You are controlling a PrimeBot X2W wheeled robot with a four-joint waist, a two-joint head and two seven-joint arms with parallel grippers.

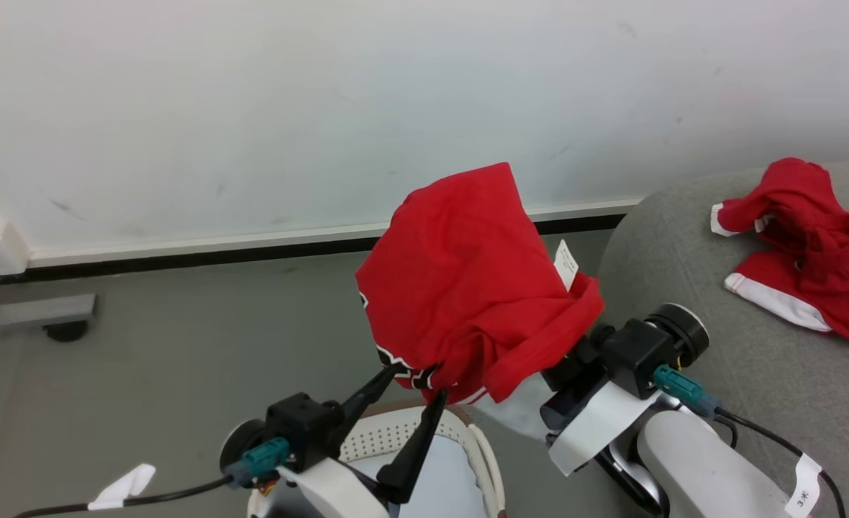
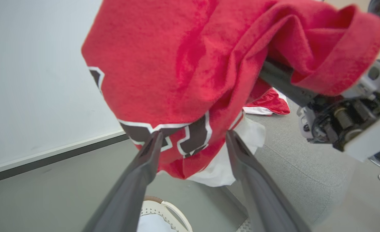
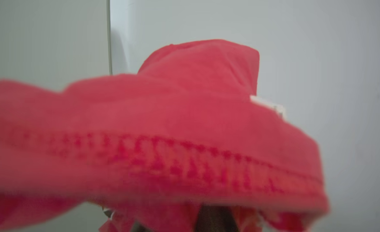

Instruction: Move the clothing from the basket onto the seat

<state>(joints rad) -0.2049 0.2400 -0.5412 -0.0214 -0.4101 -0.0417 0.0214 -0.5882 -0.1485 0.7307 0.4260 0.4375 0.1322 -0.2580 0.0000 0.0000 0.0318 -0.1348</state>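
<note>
While one jersey (image 1: 468,280) hangs aloft, one garment (image 1: 813,252) lies on the seat (image 1: 683,252).

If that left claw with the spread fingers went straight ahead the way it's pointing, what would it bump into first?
The red jersey: the open fingers of the left gripper point straight at its lower edge, by the black-and-white numeral. Whether the tips touch it is unclear.

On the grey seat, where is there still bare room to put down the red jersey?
Free: the grey strip of the seat between its rounded left edge and the red pile; also its near part, in front of that pile. Crowded: the right side, where the pile lies.
</note>
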